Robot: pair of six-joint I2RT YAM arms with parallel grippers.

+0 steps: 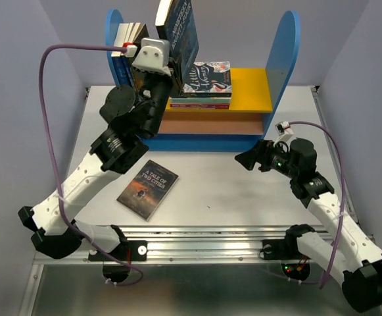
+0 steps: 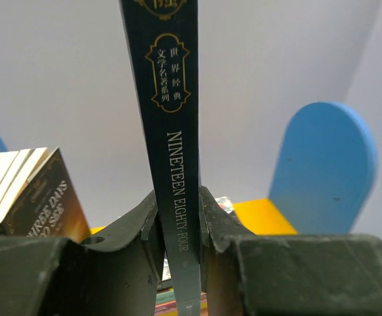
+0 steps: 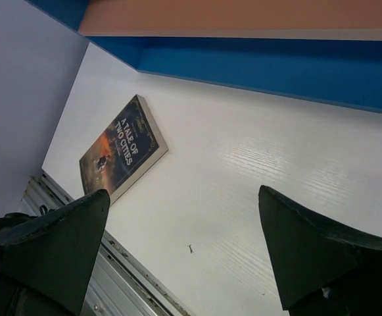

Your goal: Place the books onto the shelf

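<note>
Shelf (image 1: 279, 66) at table (image 1: 243, 184) rear. Upright books (image 1: 126, 39) at its left end; Nineteen Eighty-Four (image 1: 181, 29) upright just right of them, above the upper board. Flat stack (image 1: 204, 85) mid-board. Tale of Two Cities (image 1: 147, 189) flat on table, front-left of shelf.

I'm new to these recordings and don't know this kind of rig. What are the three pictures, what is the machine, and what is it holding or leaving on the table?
The machine is two robot arms bolted at the table's near edge, each ending in a two-finger gripper. The overhead view looks down from behind them; the other two pictures come from cameras on each wrist.

The left gripper is shut on a thin dark book, Nineteen Eighty-Four, holding it upright above the blue and yellow shelf. Other books already stand at the shelf's left end, and a flat stack topped by Little Women lies on the yellow board.

The right gripper is open and empty, low over the table. One book, A Tale of Two Cities, lies flat on the table.
</note>
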